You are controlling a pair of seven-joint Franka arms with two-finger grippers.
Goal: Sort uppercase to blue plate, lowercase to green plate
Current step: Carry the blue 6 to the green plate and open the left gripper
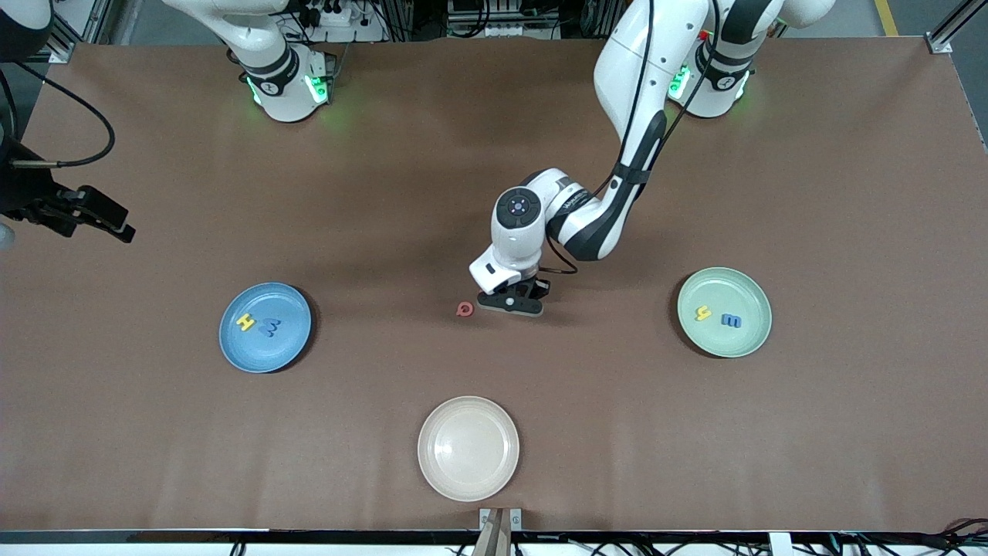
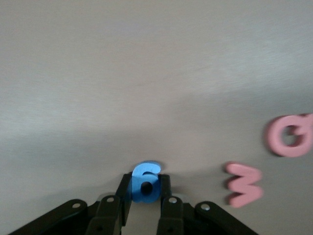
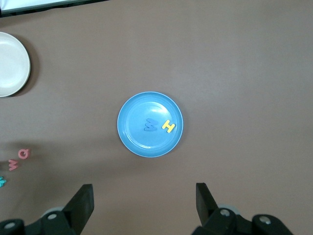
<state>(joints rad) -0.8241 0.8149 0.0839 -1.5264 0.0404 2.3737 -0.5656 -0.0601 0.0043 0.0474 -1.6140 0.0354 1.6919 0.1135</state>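
Observation:
My left gripper (image 1: 511,303) is low over the middle of the table, shut on the blue g (image 2: 145,182). The red Q (image 1: 464,310) lies beside it toward the right arm's end. The left wrist view shows the red w (image 2: 243,184) beside the Q (image 2: 289,135). The blue plate (image 1: 231,351) holds the yellow H (image 1: 245,322) and the blue W (image 1: 270,327). The green plate (image 1: 725,347) holds the yellow h (image 1: 703,313) and the blue m (image 1: 731,320). My right gripper (image 1: 104,218) waits open and empty, high at its end of the table. A teal letter (image 3: 1,182) shows at the edge of the right wrist view.
An empty cream plate (image 1: 468,448) sits near the table's front edge, nearer to the front camera than my left gripper. The left arm's hand hides the red w and the teal letter in the front view.

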